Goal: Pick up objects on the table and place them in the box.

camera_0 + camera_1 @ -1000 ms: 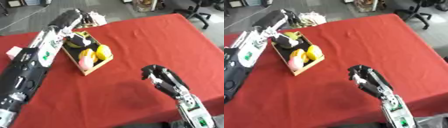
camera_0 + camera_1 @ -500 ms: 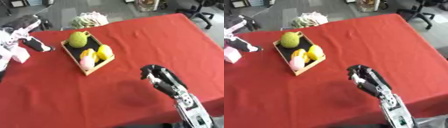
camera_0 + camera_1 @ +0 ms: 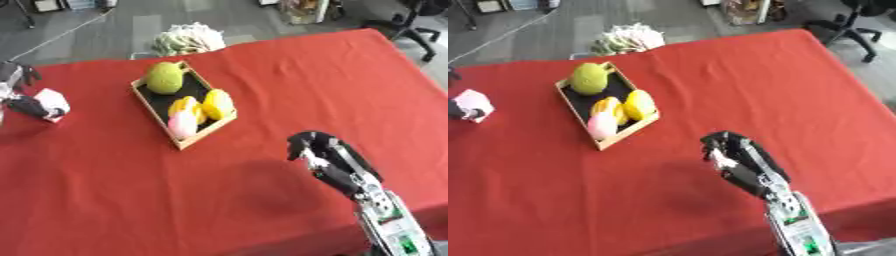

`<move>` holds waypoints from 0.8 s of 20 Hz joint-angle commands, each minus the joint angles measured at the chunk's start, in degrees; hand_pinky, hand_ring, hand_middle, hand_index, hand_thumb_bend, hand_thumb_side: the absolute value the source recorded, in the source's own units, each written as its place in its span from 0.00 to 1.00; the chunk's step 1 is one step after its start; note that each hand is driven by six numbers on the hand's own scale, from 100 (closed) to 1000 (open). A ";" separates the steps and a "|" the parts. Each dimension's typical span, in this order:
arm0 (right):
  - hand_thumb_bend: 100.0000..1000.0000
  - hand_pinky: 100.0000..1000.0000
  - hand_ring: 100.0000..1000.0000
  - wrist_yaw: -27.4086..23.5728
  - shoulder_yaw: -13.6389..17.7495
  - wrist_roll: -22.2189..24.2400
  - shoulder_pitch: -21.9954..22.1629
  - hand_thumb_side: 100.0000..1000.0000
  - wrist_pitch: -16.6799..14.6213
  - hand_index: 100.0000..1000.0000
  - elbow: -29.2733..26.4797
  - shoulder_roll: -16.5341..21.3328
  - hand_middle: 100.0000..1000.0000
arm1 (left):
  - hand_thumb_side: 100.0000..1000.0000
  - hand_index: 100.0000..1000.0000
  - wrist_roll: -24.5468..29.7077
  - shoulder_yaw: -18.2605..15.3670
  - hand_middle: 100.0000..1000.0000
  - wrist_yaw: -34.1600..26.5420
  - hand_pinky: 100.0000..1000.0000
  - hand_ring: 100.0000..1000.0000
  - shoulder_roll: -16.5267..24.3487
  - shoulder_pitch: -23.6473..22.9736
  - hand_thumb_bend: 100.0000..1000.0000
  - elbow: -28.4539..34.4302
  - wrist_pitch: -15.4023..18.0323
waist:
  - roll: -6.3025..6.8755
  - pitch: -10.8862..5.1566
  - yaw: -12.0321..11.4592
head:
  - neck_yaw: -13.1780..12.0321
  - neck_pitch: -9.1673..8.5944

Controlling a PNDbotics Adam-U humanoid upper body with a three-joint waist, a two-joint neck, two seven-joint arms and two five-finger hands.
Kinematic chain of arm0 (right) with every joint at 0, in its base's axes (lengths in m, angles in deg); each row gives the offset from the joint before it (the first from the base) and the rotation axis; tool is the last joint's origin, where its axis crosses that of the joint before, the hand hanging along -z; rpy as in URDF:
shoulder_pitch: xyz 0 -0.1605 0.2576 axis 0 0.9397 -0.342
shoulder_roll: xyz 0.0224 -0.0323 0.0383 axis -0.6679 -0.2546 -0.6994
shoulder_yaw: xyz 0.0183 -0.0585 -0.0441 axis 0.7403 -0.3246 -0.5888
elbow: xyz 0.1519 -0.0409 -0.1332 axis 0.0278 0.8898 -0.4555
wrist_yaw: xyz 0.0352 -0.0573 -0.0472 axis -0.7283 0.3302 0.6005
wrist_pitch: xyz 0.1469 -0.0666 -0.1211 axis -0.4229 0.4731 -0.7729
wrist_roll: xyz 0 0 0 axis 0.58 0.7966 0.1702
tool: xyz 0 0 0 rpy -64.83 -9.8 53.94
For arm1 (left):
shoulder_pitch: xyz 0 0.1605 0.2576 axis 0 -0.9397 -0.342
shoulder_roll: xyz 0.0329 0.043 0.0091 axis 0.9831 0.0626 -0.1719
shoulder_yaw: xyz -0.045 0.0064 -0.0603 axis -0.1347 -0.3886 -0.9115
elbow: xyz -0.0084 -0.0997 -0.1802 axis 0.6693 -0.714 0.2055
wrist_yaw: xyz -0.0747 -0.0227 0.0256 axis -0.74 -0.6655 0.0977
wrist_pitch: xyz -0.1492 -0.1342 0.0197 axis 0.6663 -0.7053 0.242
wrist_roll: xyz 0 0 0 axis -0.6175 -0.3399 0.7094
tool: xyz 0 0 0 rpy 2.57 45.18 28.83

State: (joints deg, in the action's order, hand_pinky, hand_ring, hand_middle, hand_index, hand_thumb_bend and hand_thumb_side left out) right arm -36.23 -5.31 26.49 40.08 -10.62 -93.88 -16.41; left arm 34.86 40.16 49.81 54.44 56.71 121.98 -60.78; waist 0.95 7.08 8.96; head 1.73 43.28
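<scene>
A wooden box (image 3: 157, 112) with a dark floor stands left of the middle of the red table (image 3: 306, 80). In it lie a green round fruit (image 3: 166, 78), two yellow pieces (image 3: 216, 104) and a pink piece (image 3: 182, 126). My left hand (image 3: 19, 102) shows only at the far left edge, touching a small white and pink object (image 3: 54, 102) on the cloth. My right hand (image 3: 318, 151) hovers over the front right of the table, fingers curled, holding nothing. Its shadow falls on the cloth to its left.
A pale green-white bundle (image 3: 185, 39) lies on the floor just past the table's far edge. An office chair (image 3: 418, 20) stands at the far right. The table's near edge runs close to my right arm.
My left arm has pulled back from over the box to the far left edge, uncovering the green fruit in the box. The right hand has hardly moved.
</scene>
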 commanded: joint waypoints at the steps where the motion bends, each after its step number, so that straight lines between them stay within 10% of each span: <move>1: 0.00 0.66 0.53 0.01 0.37 -0.14 -0.39 0.44 -0.14 0.67 -0.57 0.94 0.51 | 0.14 0.76 -1.85 -1.03 0.61 -0.47 0.75 0.63 0.92 1.47 0.60 -1.30 -0.64 | 0.02 -0.79 0.09 | -0.01 -0.49; 16: 0.00 0.66 0.52 -0.12 0.40 -0.07 -0.49 0.45 -0.10 0.67 -0.54 0.98 0.50 | 0.14 0.75 -7.00 -1.89 0.60 -2.85 0.75 0.62 0.29 0.93 0.59 -5.19 -4.04 | -0.11 -0.25 0.17 | -3.19 -0.89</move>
State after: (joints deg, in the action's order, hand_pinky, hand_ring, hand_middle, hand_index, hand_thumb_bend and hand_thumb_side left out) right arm -36.23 -5.30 26.48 40.08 -10.61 -93.79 -16.40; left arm 28.33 38.80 47.22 53.76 56.85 116.36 -64.71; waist 0.95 7.14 9.15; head -0.92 43.23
